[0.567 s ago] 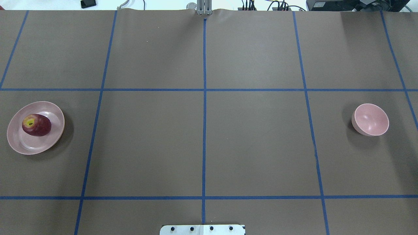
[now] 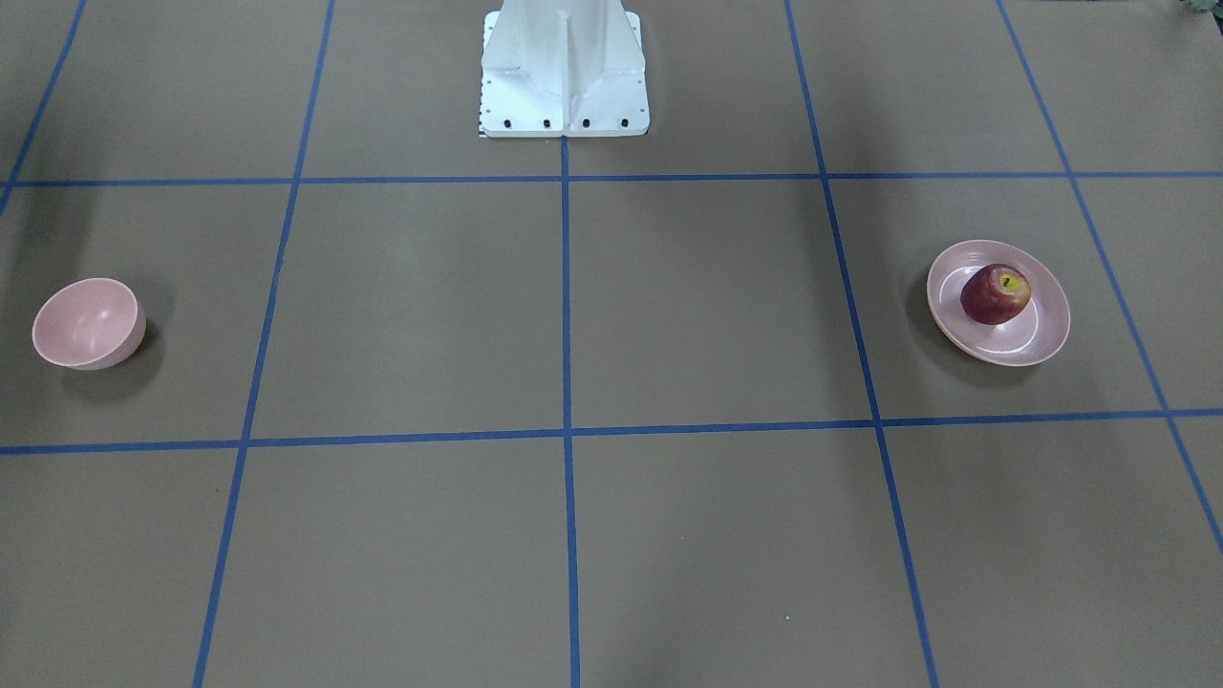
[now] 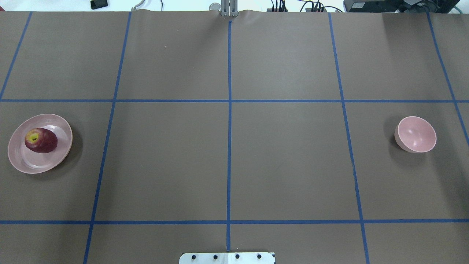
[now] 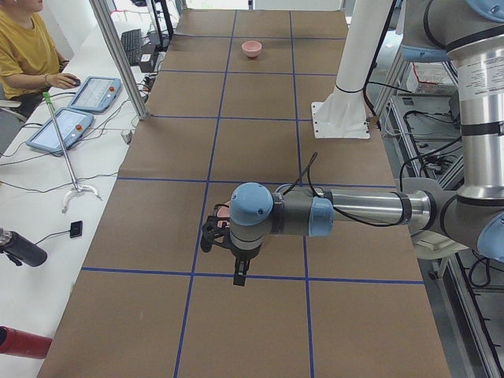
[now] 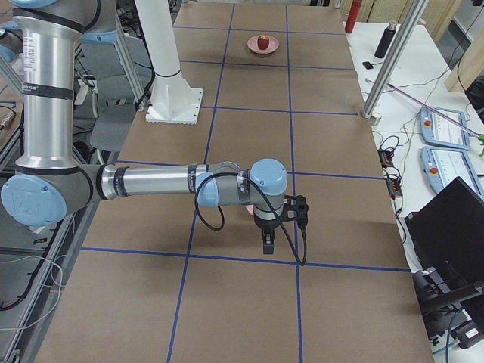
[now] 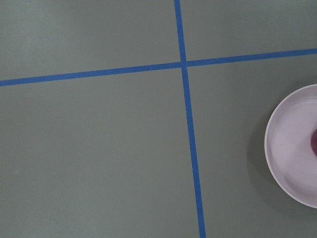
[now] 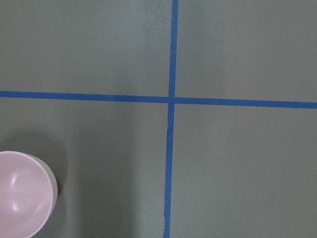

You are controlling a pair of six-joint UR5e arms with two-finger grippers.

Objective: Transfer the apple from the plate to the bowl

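Nothing moved since the earlier frame, dark-red apple (image 3: 41,140) with yellow-green stem patch on the plate (image 3: 33,164) at overhead left, bowl (image 3: 416,134) far right, only side views show left gripper (image 4: 239,277) and right gripper (image 5: 267,245), both holding nothing, their opening cannot be told

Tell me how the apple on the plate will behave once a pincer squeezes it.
The apple is round and rests tilted, stem patch off to one side, so it will probably roll if nudged. Its skin looks smooth, so it may slip. The plate looks glossy, so it could slide there.
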